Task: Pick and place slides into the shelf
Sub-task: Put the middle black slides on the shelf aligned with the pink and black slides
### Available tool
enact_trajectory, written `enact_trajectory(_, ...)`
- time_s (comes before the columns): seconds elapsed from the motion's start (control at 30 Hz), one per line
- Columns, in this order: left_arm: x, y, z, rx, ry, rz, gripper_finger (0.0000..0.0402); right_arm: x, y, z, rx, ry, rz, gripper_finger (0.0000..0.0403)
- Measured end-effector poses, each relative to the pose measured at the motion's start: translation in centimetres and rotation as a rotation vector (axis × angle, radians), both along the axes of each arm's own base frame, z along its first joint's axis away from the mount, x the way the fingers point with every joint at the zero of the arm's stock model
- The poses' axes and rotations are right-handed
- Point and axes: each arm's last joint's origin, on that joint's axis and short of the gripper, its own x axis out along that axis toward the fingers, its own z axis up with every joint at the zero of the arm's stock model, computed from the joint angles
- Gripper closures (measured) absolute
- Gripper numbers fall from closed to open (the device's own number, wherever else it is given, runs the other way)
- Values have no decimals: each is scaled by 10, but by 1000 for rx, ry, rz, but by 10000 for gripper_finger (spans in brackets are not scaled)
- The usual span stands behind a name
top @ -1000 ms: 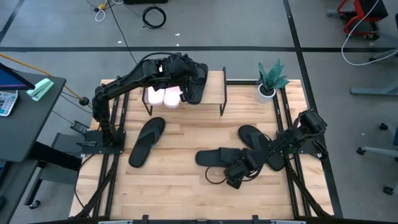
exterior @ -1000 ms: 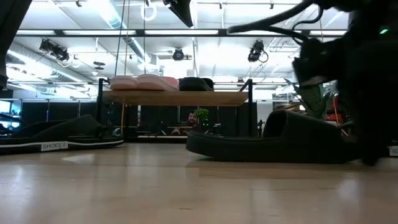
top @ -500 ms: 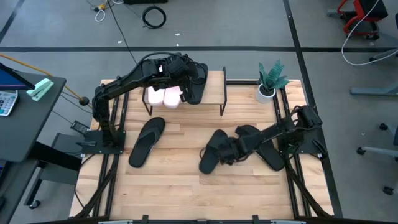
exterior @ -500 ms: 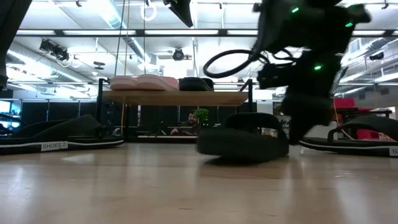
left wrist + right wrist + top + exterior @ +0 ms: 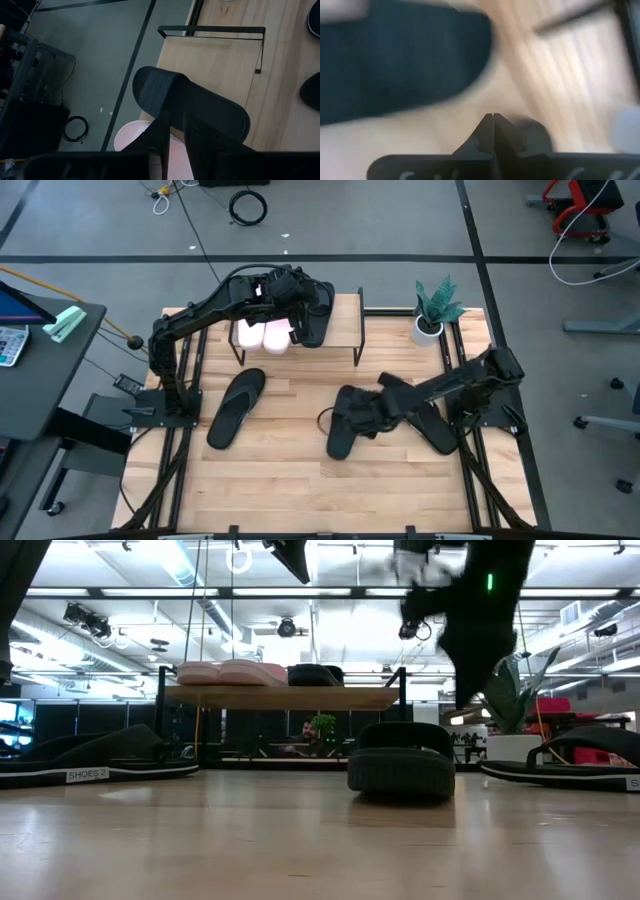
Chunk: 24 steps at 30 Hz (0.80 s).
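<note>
The shelf (image 5: 344,330) stands at the table's far edge. On its wooden top board lie two pale pink slides (image 5: 262,336) and a black slide (image 5: 312,326). My left gripper (image 5: 297,308) (image 5: 176,131) is at that black slide (image 5: 200,102), its fingers close together above it. A second black slide (image 5: 343,423) (image 5: 401,762) rests sole-down on the table's middle. My right gripper (image 5: 366,411) (image 5: 492,119) is shut and hangs just right of it, above bare wood. A third black slide (image 5: 236,407) lies on the left, and a fourth (image 5: 428,423) lies under the right arm. My left gripper holds nothing and hovers above the black slide, slanting toward the far edge. The slide lies flat on the shelf's top board (image 5: 215,60), beside a pink slide (image 5: 131,141).
A potted plant (image 5: 436,308) stands at the table's far right corner. Black rails run along the table's left and right sides. Bare wood (image 5: 290,470) shows along the near half. A side table with a teal object (image 5: 62,323) stands off to the left.
My right gripper has swept from the near right toward the far edge and has risen. The middle black slide has turned with it about a quarter turn on the table, from lying crosswise to pointing near-to-far, and it has slid a little toward the far edge.
</note>
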Motion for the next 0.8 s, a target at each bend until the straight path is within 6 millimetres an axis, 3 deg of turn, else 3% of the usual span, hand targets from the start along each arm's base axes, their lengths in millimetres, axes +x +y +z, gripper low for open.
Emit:
enact_trajectory(0.2, 0, 0, 0, 4, 4, -6, 345, 13, 27, 25, 153, -231, 216, 396)
enact_trajectory(0.43, 0, 0, 0, -1, -2, 1, 346, 18, 31, 17, 335, -215, 343, 394)
enact_trajectory(0.6, -1, 0, -1, -15, 1, 17, 353, 16, 26, 8, 262, -180, 361, 374)
enact_trajectory(0.8, -2, 0, -1, -17, 6, 17, 351, 18, 21, 9, 176, -201, 348, 318)
